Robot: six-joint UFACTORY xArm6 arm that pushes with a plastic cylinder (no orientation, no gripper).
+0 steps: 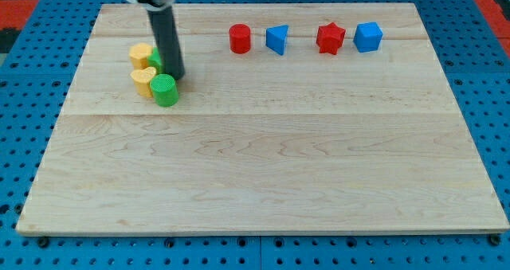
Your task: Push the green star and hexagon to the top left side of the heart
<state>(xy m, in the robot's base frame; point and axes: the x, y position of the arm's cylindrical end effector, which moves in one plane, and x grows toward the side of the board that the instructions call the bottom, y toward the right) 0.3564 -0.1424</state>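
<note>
My tip (176, 78) is at the lower end of the dark rod, in the upper left of the board. It sits just right of a green block (154, 60), mostly hidden behind the rod, probably the star. A green round block (165, 90) lies just below the tip, touching or nearly touching it. A yellow block (141, 55) sits left of the hidden green one. A second yellow block (144, 81), which may be the heart, lies below it, against the green round block.
Along the view's top lie a red cylinder (240, 38), a blue triangular block (276, 39), a red star (330, 37) and a blue cube (367, 37). The wooden board (263, 166) rests on a blue pegboard.
</note>
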